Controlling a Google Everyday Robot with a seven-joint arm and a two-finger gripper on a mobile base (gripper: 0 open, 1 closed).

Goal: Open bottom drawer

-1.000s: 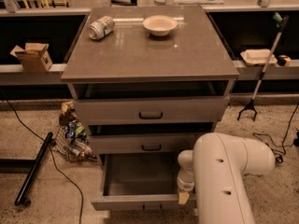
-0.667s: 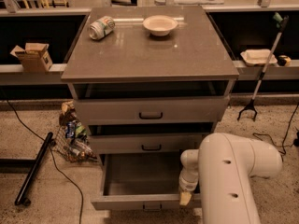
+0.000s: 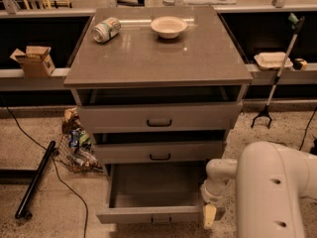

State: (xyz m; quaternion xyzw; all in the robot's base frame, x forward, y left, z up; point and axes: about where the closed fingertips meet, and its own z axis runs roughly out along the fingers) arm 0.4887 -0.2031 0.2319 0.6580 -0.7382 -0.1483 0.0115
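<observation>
The grey cabinet [image 3: 158, 53] has three drawers. The bottom drawer [image 3: 154, 213] is pulled far out, its inside empty, its small black handle [image 3: 161, 219] at the centre of the front panel. My white arm [image 3: 272, 192] fills the lower right. My gripper [image 3: 210, 213] hangs at the right end of the drawer's front, one pale fingertip [image 3: 209, 215] pointing down beside the panel. It holds nothing that I can see.
The top drawer [image 3: 158, 117] and middle drawer [image 3: 159, 151] are slightly ajar. A can [image 3: 106, 29] and a bowl [image 3: 169, 27] sit on the cabinet top. A bag of trash [image 3: 75, 144] and a black pole [image 3: 35, 178] lie on the floor at left. A grabber tool [image 3: 277, 73] leans at right.
My arm and gripper have shifted a little to the right along the drawer's front end. The drawer stays pulled out.
</observation>
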